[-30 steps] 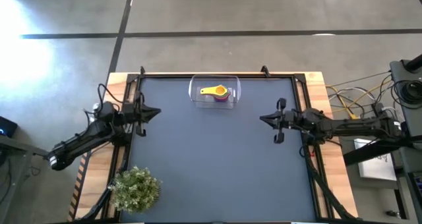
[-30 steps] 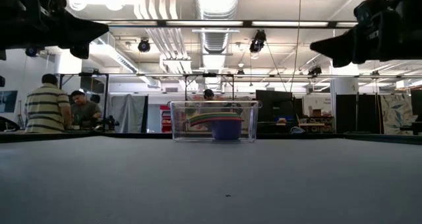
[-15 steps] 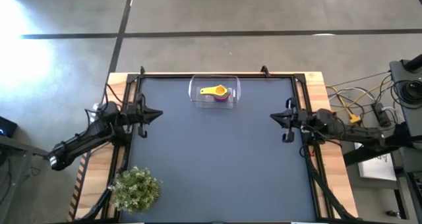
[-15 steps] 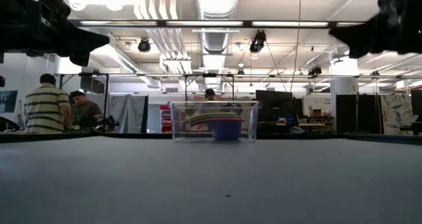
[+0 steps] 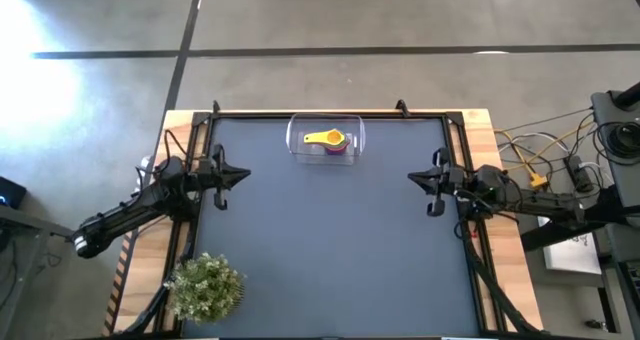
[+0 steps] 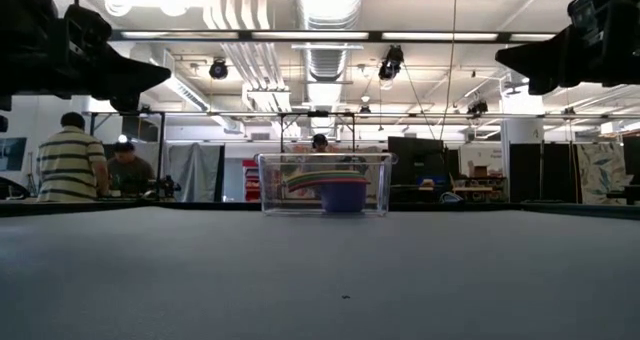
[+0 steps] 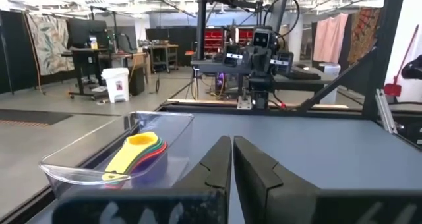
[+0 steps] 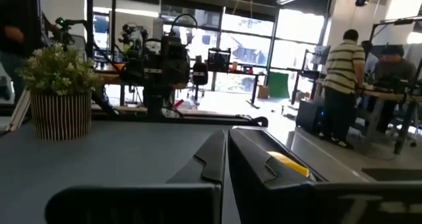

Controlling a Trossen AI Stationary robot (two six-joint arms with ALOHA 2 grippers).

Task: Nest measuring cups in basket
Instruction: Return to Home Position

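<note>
The clear basket (image 5: 325,140) stands on the dark mat near the table's far edge. The measuring cups (image 5: 327,140) lie nested inside it, the yellow one on top with its handle toward the left; they also show in the left wrist view (image 7: 135,155) and the low view (image 6: 330,185). My left gripper (image 5: 244,174) hovers shut and empty at the table's left edge, above the mat. My right gripper (image 5: 412,178) hovers shut and empty at the right edge. Both point toward the table's middle, well away from the basket.
A small green potted plant (image 5: 205,286) stands at the near left corner and also shows in the right wrist view (image 8: 59,92). The wide dark mat (image 5: 330,250) lies between the arms. People stand in the room beyond the table (image 6: 72,160).
My right gripper has drawn back toward the table's right edge, its arm folding in. My left gripper has sunk a little. The basket and cups have stayed put.
</note>
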